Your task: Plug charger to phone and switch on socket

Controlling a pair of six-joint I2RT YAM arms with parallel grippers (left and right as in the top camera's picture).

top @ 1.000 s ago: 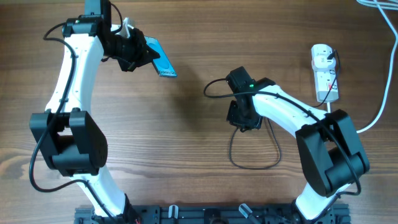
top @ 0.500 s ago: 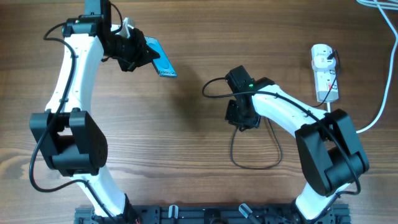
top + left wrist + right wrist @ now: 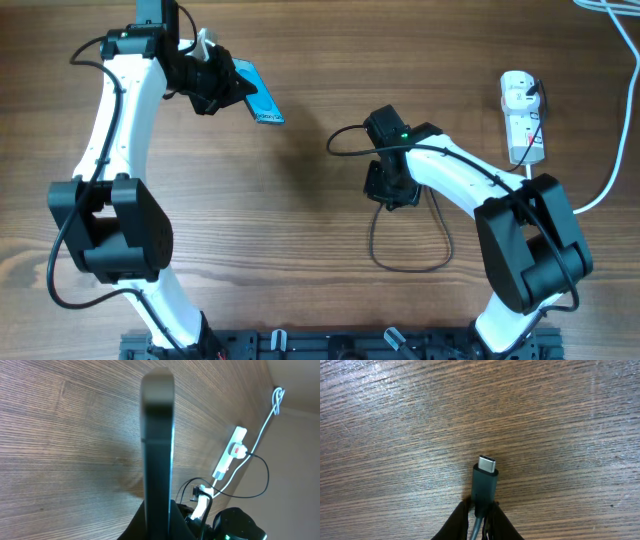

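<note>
phone (image 3: 260, 100) sits clamped in left end effector (image 3: 228, 86), black silver-tipped charger (image 3: 485, 481) in right end effector (image 3: 479, 511).

Nothing can be read for certain. The phone (image 3: 258, 98) has a short line of dark print on the blue surface near its end, the end farthest from the left claw (image 3: 225, 88) that grips it. In the overhead view the letters are too small to make out. The left wrist view shows the phone only edge-on, so no print is visible there. The socket (image 3: 521, 118), well apart from the right claw (image 3: 392, 192), carries small red marks near its middle. One also shows as a red spot in the left wrist view (image 3: 233, 451), but its shape or wording cannot be told.
</note>
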